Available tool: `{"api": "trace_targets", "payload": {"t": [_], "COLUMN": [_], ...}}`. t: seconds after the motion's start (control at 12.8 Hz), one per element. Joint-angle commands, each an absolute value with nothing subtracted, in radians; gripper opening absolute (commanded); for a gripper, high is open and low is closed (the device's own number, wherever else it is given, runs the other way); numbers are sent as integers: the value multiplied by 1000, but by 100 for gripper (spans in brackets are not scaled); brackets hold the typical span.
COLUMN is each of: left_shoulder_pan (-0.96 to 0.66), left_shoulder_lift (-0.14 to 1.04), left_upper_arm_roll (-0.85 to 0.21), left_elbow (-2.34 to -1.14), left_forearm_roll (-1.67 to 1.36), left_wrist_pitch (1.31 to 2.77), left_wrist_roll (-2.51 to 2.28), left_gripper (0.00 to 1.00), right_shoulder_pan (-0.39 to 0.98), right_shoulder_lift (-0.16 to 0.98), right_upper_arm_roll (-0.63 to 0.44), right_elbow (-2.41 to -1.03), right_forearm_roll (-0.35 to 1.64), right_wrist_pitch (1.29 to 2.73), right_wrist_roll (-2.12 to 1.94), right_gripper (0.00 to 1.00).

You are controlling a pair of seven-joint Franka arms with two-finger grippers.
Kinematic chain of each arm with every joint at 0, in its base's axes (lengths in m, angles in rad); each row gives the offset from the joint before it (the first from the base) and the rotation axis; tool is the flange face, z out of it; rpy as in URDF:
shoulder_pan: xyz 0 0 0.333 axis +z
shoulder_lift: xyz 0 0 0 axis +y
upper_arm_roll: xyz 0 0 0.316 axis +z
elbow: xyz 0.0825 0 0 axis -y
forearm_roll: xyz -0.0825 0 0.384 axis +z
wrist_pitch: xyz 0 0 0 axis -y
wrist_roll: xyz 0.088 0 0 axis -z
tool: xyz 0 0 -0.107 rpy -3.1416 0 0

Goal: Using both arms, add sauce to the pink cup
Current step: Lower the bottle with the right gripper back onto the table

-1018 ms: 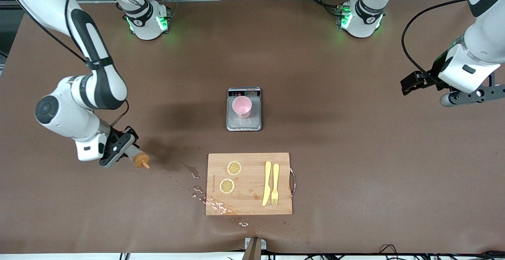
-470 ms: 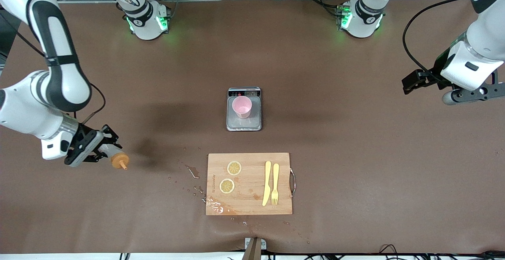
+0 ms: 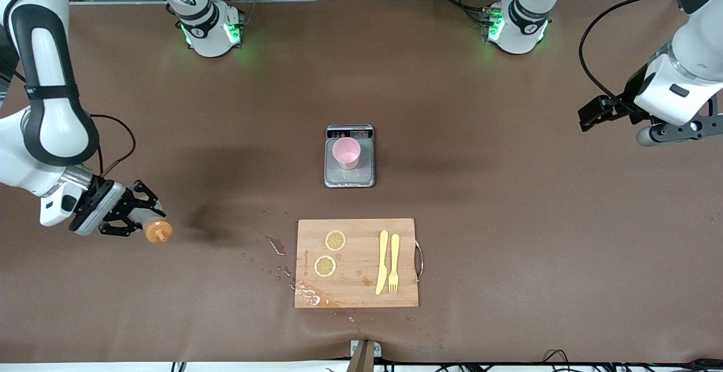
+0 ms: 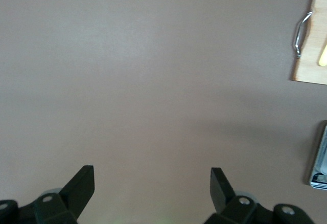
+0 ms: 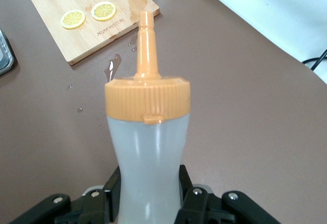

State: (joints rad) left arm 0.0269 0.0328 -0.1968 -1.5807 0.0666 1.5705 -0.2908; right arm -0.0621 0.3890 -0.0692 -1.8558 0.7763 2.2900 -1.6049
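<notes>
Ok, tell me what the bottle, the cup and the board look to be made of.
Bottle: likely soft plastic, a frosted, translucent body with a ribbed orange cap and nozzle.
Cup: probably plastic, opaque pale pink with a smooth, even look.
Board: wood or bamboo, light tan with visible grain, a printed mark and a metal handle at one end.
</notes>
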Motion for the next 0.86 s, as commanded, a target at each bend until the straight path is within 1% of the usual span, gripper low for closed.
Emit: {"api": "trace_targets", "payload": {"t": [0.0, 0.23, 0.47, 0.78], "left_shoulder_pan": [21, 21, 21, 21], "left_shoulder_lift": [20, 23, 26, 25], "left_upper_arm_roll": [-212, -224, -224, -225], "left_elbow": [-1583, -1583, -1585, -1583], "left_forearm_roll": [127, 127, 127, 127], "left_wrist_pitch": [1557, 1557, 1557, 1557], "left_wrist_roll": [-293, -299, -299, -301], "left_gripper": [100, 100, 100, 100], "right_shoulder_pan": [-100, -124, -166, -202], "right_shoulder_lift": [411, 454, 492, 540], "right_upper_arm_roll": [-64, -66, -66, -64], "right_elbow": [-1853, -1853, -1852, -1850], "right_forearm_roll": [905, 1040, 1097, 1172], "right_wrist_pitch": [2278, 2225, 2143, 2131], "right_wrist_roll": [-1774, -1946, -2063, -2256], "right_gripper": [0, 0, 0, 0]}}
